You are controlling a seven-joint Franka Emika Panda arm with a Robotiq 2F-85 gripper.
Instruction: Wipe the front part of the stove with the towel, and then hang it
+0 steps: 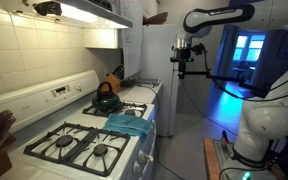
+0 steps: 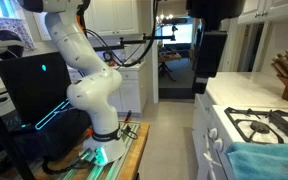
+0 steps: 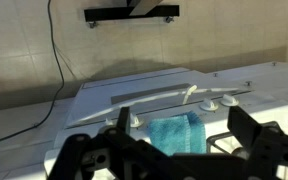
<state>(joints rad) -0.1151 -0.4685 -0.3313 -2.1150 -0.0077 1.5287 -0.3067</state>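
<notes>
**Operator:** Which step is in hand?

**Arm:** Approach, by my judgement; wiping has not begun. The stove [image 1: 76, 142] carries the towel [image 1: 127, 124] on its front part, beside the front grates [image 1: 84, 148]. My gripper [image 1: 181, 66] hangs high out in the room, well apart from the towel. The jaws are spread wide and hold nothing.

**Operator:** What does the next move call for?

**Arm:** Descend over the towel, centre the jaws on a raised fold, then close.

**Operator:** Which way does the towel lie?

**Arm:** Rumpled, nearly flat. Its long axis appears to run front to back, with one end at the stove's front edge and the other towards the back.
</notes>
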